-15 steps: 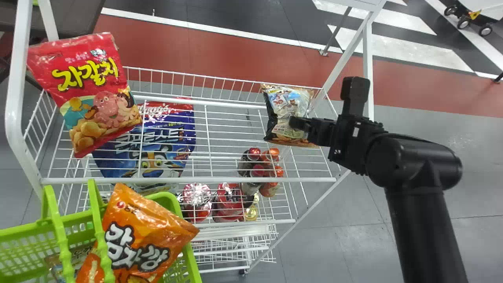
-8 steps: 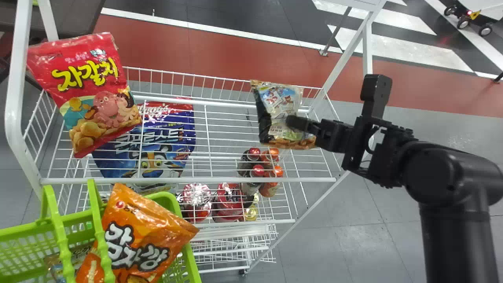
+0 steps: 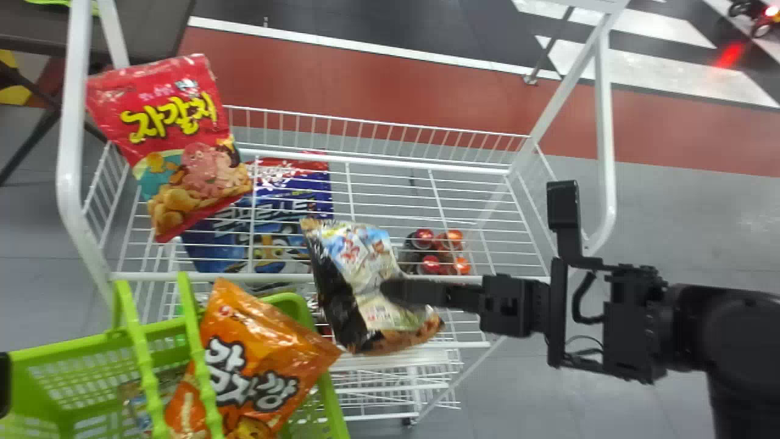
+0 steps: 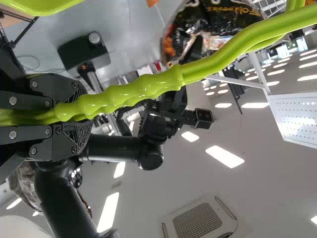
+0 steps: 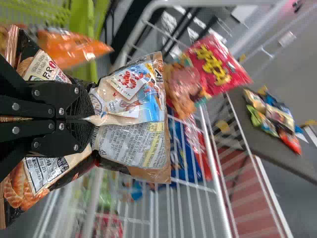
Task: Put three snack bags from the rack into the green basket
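A: ok how many snack bags rn?
B: 1 in the R gripper (image 3: 391, 291), 2 on the white wire rack (image 3: 317, 277), 2 in the green basket (image 3: 79, 366). The rack ones = red bag (image 3: 173, 146), tilted at the robot's L end, & blue bag (image 3: 262, 225) seen thru the wires. In the basket: orange bag (image 3: 256, 360) up top, plus a partly hidden pack (image 3: 137, 396).
A: & the desk (image 5: 292, 161)?
B: there's a pile of snacks (image 5: 275, 116) on it, can't tell the exact no.
A: what's the held bag (image 3: 359, 268) look like?
B: black w/ a cream/white back, blue patch w/ lil cartoon pics, brownish food pics along the edge. It's wrinkled & squeezed in around its middle, up above the near side of the rack, nr the orange one.
A: grippers?
B: R one's clamped on that bag. L gripper (image 4: 64, 116) is closed around the basket handles (image 4: 133, 91), 2 of em.
A: any print?
B: fine-print blocks on the held bag's back, chunky yellow letters on the red, white w/ dark outline on the orange.
A: other stuff?
B: 4 bottles (image 3: 436, 251) btw, 2 red tops + 2 orange.
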### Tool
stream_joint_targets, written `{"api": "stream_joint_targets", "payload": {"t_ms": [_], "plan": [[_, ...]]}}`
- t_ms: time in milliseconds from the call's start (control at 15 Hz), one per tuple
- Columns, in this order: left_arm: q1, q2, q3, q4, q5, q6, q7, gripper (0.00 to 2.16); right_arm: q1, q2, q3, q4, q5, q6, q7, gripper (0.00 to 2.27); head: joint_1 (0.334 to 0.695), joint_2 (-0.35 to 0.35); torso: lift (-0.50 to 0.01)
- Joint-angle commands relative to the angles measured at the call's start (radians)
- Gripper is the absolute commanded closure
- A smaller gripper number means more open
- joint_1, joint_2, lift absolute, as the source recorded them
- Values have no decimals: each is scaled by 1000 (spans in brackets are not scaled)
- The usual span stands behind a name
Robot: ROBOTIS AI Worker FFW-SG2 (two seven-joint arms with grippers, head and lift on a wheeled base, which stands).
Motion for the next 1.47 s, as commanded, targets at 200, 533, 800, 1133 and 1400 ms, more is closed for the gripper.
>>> {"api": "stream_joint_targets", "payload": {"t_ms": [200,533,800,1133,1400], "plan": [[-2,-3,-9,0,-1,0,5,2148,8,6,100,6,-52,85,46,2253,695,-175,0],[-11,-3,-28,0,1,0,6,2148,-1,13,170,21,-51,82,58,2253,695,-103,0],[-15,-3,-28,6,35,6,-3,2148,-18,29,245,21,-11,64,58,2253,695,-61,0],[-15,-3,-24,5,58,34,-9,2148,-26,36,380,33,80,-71,62,2253,695,18,0],[-15,-3,-24,5,62,46,-11,2148,-35,46,440,46,116,-120,75,2189,695,97,0]]}}
